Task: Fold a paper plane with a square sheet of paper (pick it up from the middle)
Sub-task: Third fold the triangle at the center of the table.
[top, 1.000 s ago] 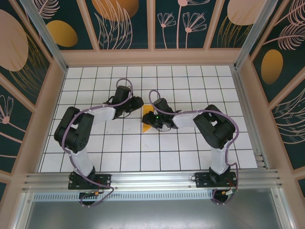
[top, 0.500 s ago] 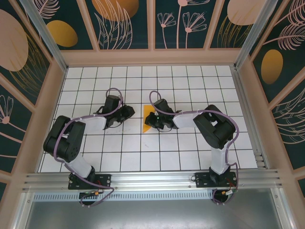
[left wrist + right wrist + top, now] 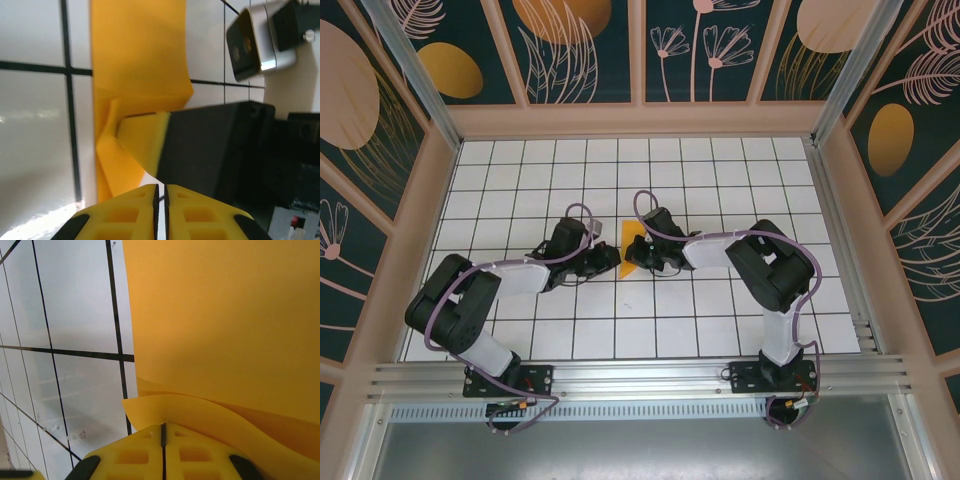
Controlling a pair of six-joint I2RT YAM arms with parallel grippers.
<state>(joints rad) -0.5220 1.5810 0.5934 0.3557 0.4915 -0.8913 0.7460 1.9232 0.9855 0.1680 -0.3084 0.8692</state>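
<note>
Right hand (image 3: 163,431): clenched, its yellow fingers meeting on a curled lip of the thin orange-yellow square sheet of paper (image 3: 225,315), which is already creased into a smaller shape.
Left hand (image 3: 160,192): drawn mostly shut, to a narrow gap. I see nothing between the fingers, and the sheet's near corner lies just ahead of them.
Sheet: mid-table on the white gridded table (image 3: 720,170), between the two hands.
Change: a second ago my left arm swung out to the left. It has come back in with its hand closing, and now sits just beside the sheet. The right hand has tightened from part-open to shut, and the sheet has hardly moved.
Meaning: I judge the right is pinning a fold while the left arrives to press the crease. There is no pointed dart yet, so much remains.
Top view: the arms face each other across a narrow orange wedge, with the flaps unreadable.
Left wrist view: the right hand's yellow finger lies against a raised flap, hidden from above.
Right wrist view: stacked layers show beneath the pinched lip.
</note>
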